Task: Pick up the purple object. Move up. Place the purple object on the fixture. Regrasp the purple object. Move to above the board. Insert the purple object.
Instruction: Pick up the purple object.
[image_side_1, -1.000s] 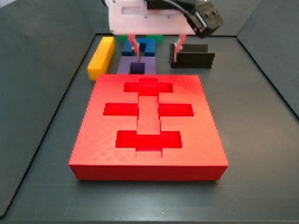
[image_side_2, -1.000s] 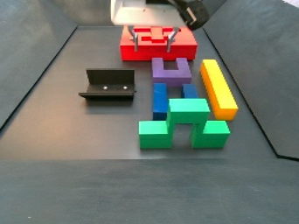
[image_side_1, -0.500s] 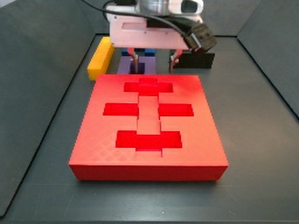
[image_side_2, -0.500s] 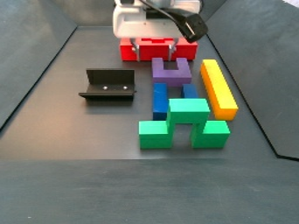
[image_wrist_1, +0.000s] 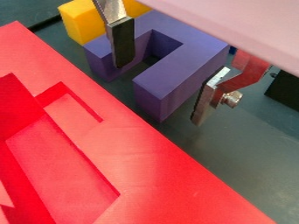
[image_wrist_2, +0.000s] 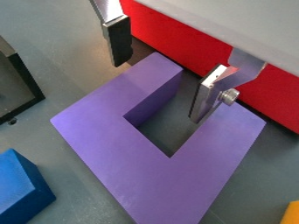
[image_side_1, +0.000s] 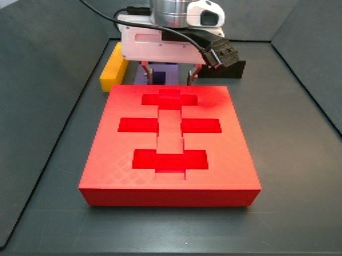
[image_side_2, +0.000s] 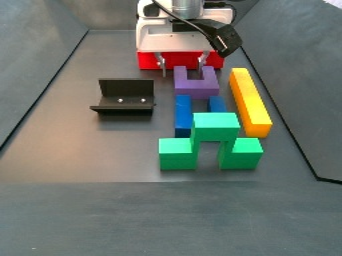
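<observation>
Low, gripper (image_wrist_2: 163, 74) jaws spread, apparently straddling purple object (image_wrist_2: 152, 144) prong, board (image_wrist_1: 82, 166) edge close.

The white robot gripper (image_side_2: 195, 69) is low over the small purple U-shaped plastic block (image_side_2: 197, 82), its open end facing the gripper; one silver finger (image_side_2: 175, 67) stands just outside one prong and another in the notch, with space between them; the big red slab board (image_side_2: 163, 57) sits just behind, partly hidden by the gripper; the dark L-shaped fixture (image_side_2: 123, 97) stands apart on the grey floor; a long yellow bar (image_side_2: 250, 100) lies beside the purple block; a blue block (image_side_2: 183, 113) and a green block (image_side_2: 217, 125) sit close together in front of it.
</observation>
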